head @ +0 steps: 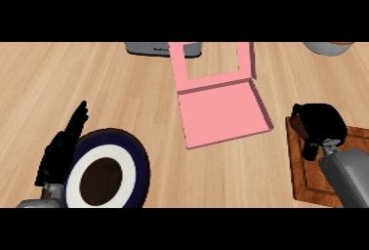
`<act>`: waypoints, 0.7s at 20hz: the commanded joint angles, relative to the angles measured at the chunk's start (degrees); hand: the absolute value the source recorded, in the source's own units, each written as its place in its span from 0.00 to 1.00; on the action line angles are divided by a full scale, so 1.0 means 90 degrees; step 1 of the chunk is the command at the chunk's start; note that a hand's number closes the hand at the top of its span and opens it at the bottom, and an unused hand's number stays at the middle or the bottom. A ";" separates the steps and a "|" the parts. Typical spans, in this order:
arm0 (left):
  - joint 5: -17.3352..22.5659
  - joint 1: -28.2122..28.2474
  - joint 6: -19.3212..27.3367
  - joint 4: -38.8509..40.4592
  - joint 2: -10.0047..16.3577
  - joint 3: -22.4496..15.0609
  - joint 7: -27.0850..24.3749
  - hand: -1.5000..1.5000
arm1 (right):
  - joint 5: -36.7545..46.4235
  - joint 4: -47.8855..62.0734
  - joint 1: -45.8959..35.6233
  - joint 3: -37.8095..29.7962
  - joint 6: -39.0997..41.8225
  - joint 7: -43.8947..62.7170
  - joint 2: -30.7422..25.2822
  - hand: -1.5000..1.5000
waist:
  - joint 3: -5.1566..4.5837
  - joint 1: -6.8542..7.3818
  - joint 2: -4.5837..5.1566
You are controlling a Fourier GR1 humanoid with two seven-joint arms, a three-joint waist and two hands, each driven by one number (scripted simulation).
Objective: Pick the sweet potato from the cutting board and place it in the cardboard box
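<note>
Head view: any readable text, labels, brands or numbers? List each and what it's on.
No text can be read.
On the grey object at the top edge: a small dark mark, too small and blurred to read.
On the pink cardboard box: none.
On the plate: none.
On the cutting board: none.

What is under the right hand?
The cutting board shows under the right hand. The hand curls, likely round the sweet potato, which it hides.
</note>
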 commanded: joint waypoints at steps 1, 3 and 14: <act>0.0003 -0.0205 -0.0168 -0.0021 0.0002 -0.0162 -0.0042 0.50 | -0.0445 -0.0230 -0.0700 0.0554 -0.0061 -0.1858 0.0041 1.00 | 0.0070 0.0611 0.0189; -0.0020 -0.0310 -0.0164 -0.0061 -0.0111 -0.0293 -0.0041 0.50 | -0.0693 -0.0189 -0.0967 0.0630 -0.0097 -0.2806 -0.0141 1.00 | 0.0064 0.0578 0.0201; -0.0027 -0.0310 -0.0156 0.0001 -0.0062 -0.0212 0.0021 0.50 | -0.2217 0.1562 -0.2487 -0.0511 -0.0510 -0.7042 -0.1231 1.00 | 0.0031 0.0401 0.0191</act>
